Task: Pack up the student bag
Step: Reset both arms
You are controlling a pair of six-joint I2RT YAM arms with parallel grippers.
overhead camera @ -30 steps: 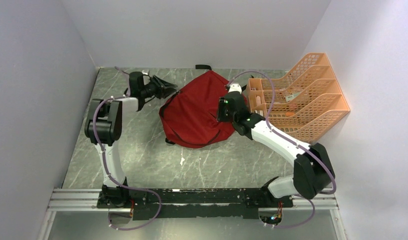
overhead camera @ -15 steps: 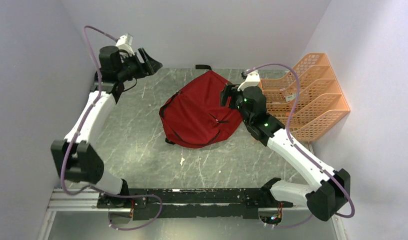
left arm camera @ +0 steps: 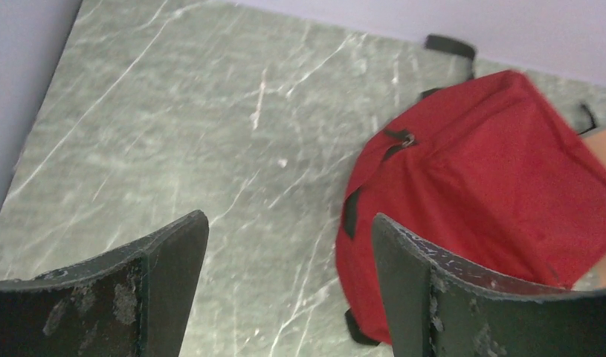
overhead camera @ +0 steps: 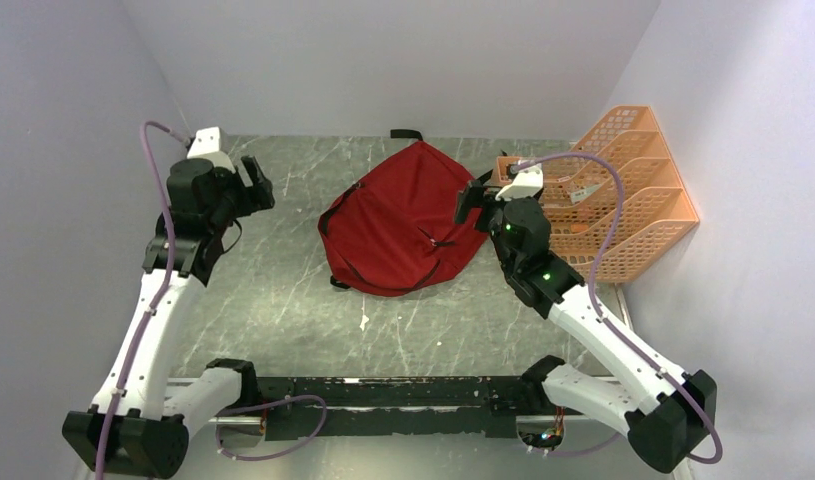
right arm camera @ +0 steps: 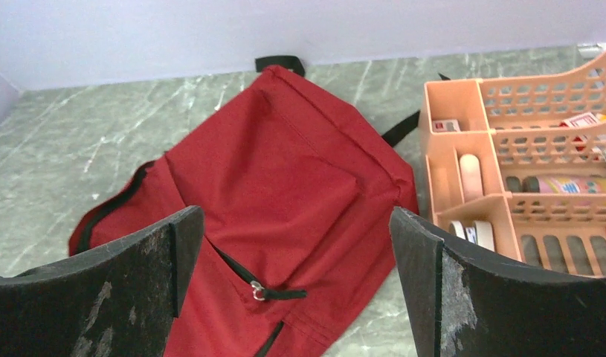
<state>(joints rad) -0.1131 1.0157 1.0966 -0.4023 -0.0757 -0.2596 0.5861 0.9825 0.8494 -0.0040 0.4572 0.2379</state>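
The student bag (overhead camera: 398,225) lies flat on the marbled table, dark red, zipped shut, its black handle loop (overhead camera: 406,134) toward the back wall. My left gripper (overhead camera: 253,185) hovers open well to the bag's left, touching nothing; in the left wrist view the left gripper (left arm camera: 288,223) frames bare table, with the bag (left arm camera: 493,186) to the right. At the bag's right edge my right gripper (overhead camera: 473,200) hangs open above it. Between the right gripper's (right arm camera: 296,216) fingers I see the bag (right arm camera: 285,171) and a black zipper pull (right arm camera: 259,291), untouched.
An orange mesh file organizer (overhead camera: 603,190) stands right of the bag, close behind the right arm. Its compartments (right arm camera: 471,178) hold small items and tape rolls. Walls close the table on the left, back and right. A small white scrap (overhead camera: 364,322) lies on the table in front of the bag.
Both grippers opened and drew away from the bag. The left arm swung up and out to the left; the right gripper lifted off the bag's right side toward the organizer.
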